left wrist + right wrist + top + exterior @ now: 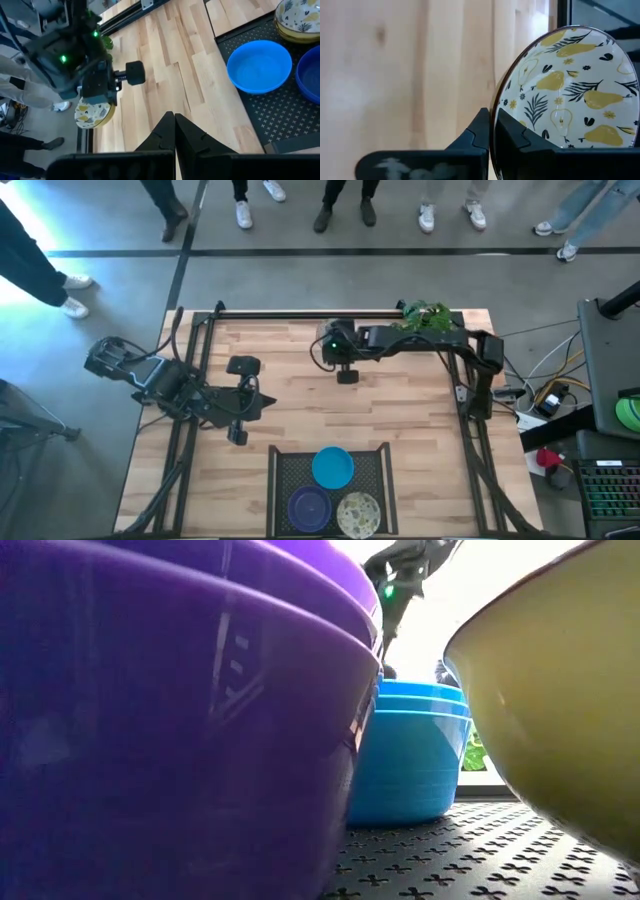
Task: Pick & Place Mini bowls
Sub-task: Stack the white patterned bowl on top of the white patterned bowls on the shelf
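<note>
1. Nearest you, the black wire-mesh tray [285,475] sits at the bench's [300,410] near edge, between the two arm frames. It holds a blue bowl stack [332,467] towards its far side, a purple bowl stack [309,506] near left and a cream pear-patterned stack [359,514] near right, all standing upright with rims up and packed closely together.
2. You have open wood between the tray and both arms, widest across the middle of the bench.
3. Your left gripper [256,404] hovers left of centre, just beyond the tray's far-left corner. Its fingers [167,131] are pressed together with nothing between them.
4. Further off, your right gripper [490,135] hangs over the far middle of the bench, clamped on the rim of a cream pear-patterned bowl [565,90].
5. That bowl [92,112] is held roughly upright, only somewhat tilted, its patterned inside facing mostly up; the left wrist view shows it hanging below the right arm.
6. Beyond it, a leafy plant [428,316] sits at the far right edge by the rear rail, and people's feet [345,210] line the floor past the bench.
</note>
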